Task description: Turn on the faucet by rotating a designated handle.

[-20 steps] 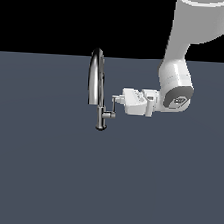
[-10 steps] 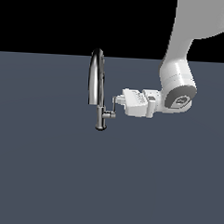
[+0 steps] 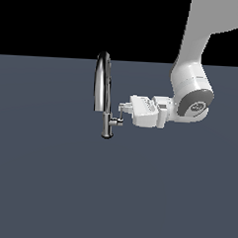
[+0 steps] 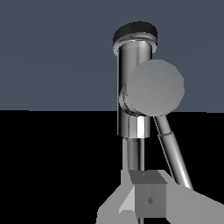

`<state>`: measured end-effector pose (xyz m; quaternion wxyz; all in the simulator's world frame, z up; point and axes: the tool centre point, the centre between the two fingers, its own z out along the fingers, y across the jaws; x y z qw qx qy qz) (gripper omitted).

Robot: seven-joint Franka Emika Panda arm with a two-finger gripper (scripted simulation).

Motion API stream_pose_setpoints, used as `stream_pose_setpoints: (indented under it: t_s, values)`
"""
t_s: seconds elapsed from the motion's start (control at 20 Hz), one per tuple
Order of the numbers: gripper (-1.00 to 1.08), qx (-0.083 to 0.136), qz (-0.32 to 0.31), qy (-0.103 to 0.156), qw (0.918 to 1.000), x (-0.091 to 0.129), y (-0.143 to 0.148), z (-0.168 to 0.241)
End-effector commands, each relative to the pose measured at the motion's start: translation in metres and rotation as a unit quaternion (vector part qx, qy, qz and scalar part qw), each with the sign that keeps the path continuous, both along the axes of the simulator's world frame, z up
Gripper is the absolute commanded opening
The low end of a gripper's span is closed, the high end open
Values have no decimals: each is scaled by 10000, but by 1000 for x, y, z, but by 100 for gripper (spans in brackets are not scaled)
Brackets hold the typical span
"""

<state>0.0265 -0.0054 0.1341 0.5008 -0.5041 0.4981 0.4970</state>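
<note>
The chrome gooseneck faucet (image 3: 103, 88) stands upright on the dark floor, and its stem (image 4: 132, 87) shows in the wrist view. The handle (image 3: 119, 120) is a short stub off the lower stem with a thin grey lever. In the wrist view the stub's round end (image 4: 155, 87) faces the camera and the lever rod (image 4: 173, 153) slants toward my hand. My gripper (image 3: 122, 108) lies level on the exterior view's right of the faucet. Its fingertips (image 4: 148, 197) are together right by the lever's end, with nothing held between them.
The flat grey-blue floor (image 3: 48, 186) spreads all around the faucet. My white arm (image 3: 194, 95) comes down from the upper right of the exterior view. No other objects show.
My hand has sunk slightly beside the lever while the wrist drifted a little to the exterior view's right. The faucet looks unmoved, but the handle's lever has started to turn.
</note>
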Motion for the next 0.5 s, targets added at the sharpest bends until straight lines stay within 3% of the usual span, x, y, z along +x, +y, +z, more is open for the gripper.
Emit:
stream_pose_setpoints:
  t_s: [0.0,0.1,0.45]
  values:
    - [-100,21,28,-2,10000,-10,-2,6]
    - [-100,20,37,-11,10000,-5,3,3]
    - [-100,21,33,-8,10000,-31,1,-9]
